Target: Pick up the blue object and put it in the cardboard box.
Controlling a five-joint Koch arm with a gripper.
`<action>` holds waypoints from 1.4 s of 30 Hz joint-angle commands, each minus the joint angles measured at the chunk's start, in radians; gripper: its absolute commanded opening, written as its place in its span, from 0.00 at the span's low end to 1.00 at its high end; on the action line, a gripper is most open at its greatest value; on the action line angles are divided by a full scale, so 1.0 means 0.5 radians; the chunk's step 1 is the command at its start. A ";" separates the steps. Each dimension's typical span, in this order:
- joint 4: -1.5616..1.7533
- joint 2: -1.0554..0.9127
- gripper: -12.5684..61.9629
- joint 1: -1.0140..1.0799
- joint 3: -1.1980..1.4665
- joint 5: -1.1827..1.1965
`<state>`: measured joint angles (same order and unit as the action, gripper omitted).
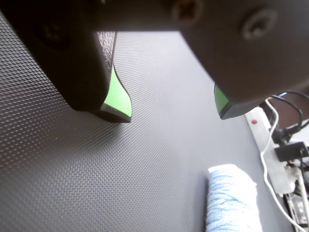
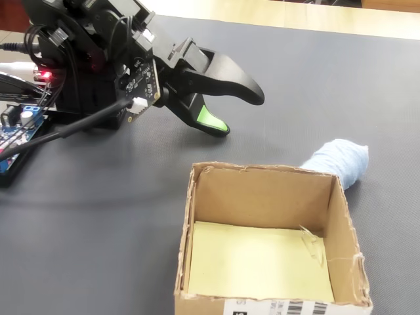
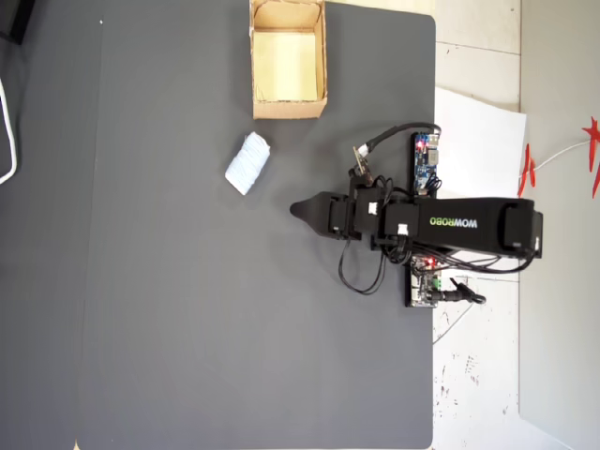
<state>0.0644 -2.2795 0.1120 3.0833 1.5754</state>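
The blue object (image 1: 231,200) is a pale blue, ribbed, soft lump lying on the dark mat at the lower right of the wrist view. In the fixed view the blue object (image 2: 341,161) lies just behind the far right corner of the cardboard box (image 2: 338,216), partly hidden by its wall. From overhead, the blue object (image 3: 248,162) rests a little below and left of the box (image 3: 289,110). My gripper (image 1: 171,113) is open, its green-padded jaws wide apart with only mat between them. It hovers apart from the lump, gripper (image 2: 239,113) left of it, gripper (image 3: 295,208) to its lower right.
A dark textured mat (image 3: 187,328) covers the table. Circuit boards (image 3: 427,164) and cables sit by the arm's base, next to a white paper sheet (image 3: 478,141). A white power strip (image 1: 263,140) with cords runs along the mat's right edge in the wrist view.
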 commanded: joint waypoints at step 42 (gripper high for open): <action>-0.098 -0.175 0.62 -0.212 0.071 0.221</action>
<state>0.0629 -2.2795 0.0276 3.0833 1.6352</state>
